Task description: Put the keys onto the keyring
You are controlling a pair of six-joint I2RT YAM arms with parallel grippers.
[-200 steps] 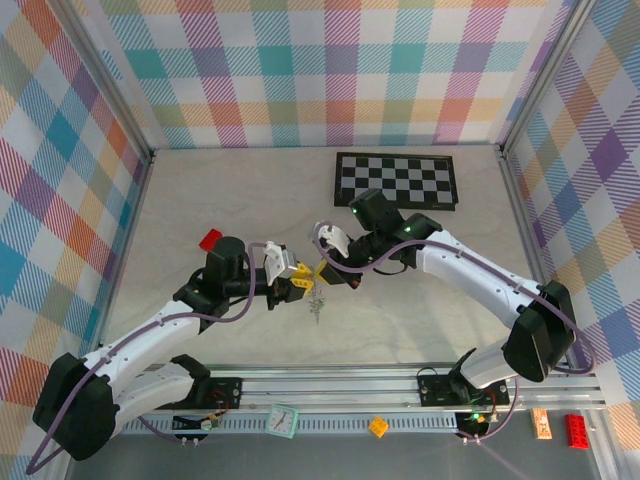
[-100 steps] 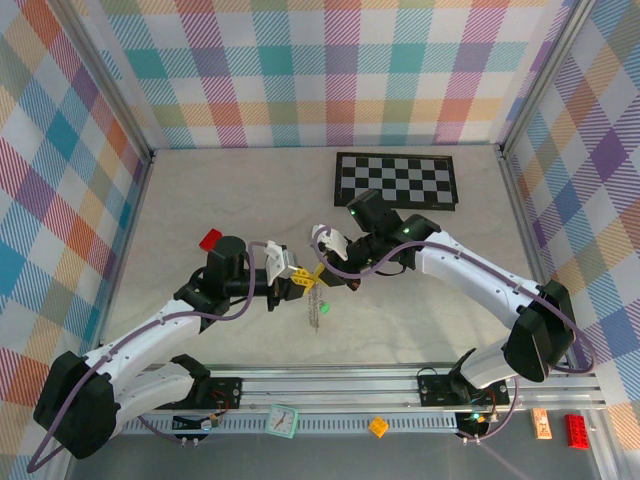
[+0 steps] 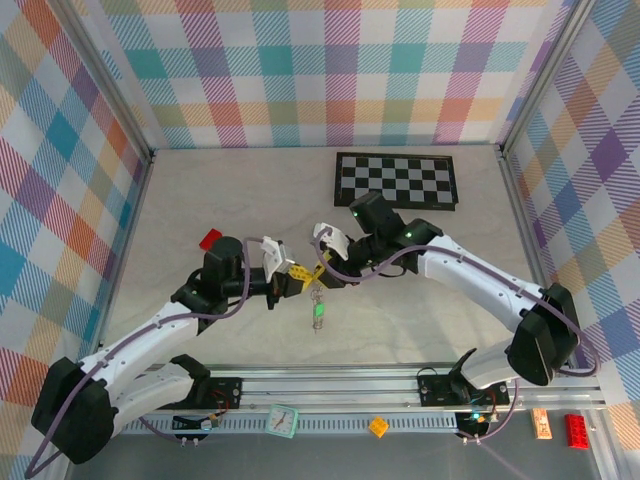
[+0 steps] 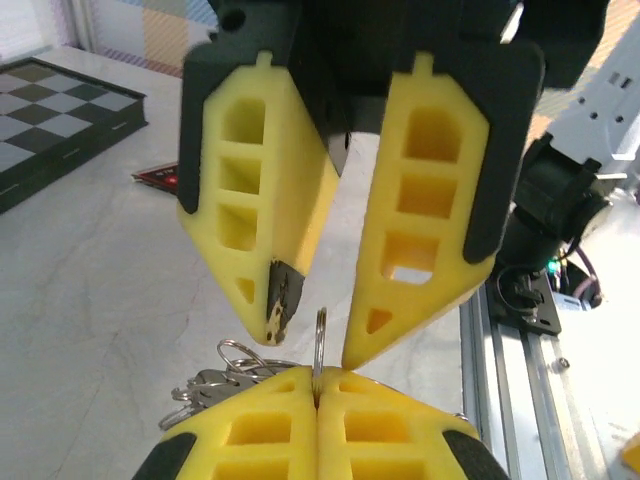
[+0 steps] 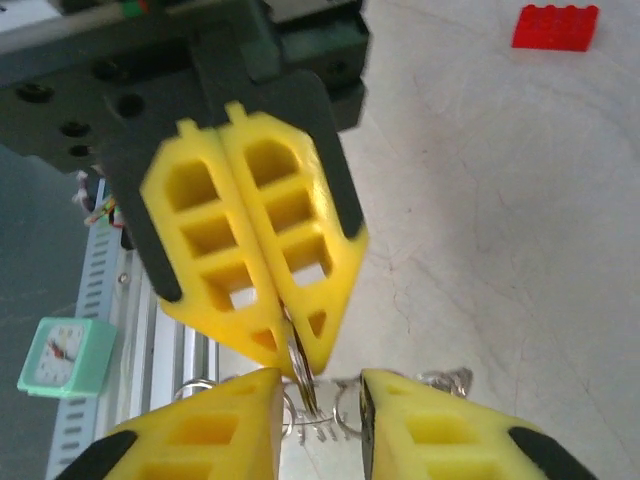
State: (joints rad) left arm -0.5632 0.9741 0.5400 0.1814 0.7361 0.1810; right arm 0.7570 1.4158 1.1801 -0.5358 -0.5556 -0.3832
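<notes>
Between the grippers: keyring point(image 4: 320, 330) hangs.
Left gripper point(image 4: 316, 378): squeezed tight on keyring.
Right gripper point(image 5: 320, 395): fingers apart, holding nothing.
Risk: thin keyring slips out, drops.

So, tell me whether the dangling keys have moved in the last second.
Yes: in the top view the keys now hang slightly nearer the front rail, farther from the chequered board.

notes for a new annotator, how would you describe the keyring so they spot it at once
Look at the middle of the table, in front of the chequered board, where the left gripper and right gripper meet. The keyring dangles just below, pinched in the shut left gripper. It is thin silvery metal, unlike the red block lying by the left arm.
</notes>
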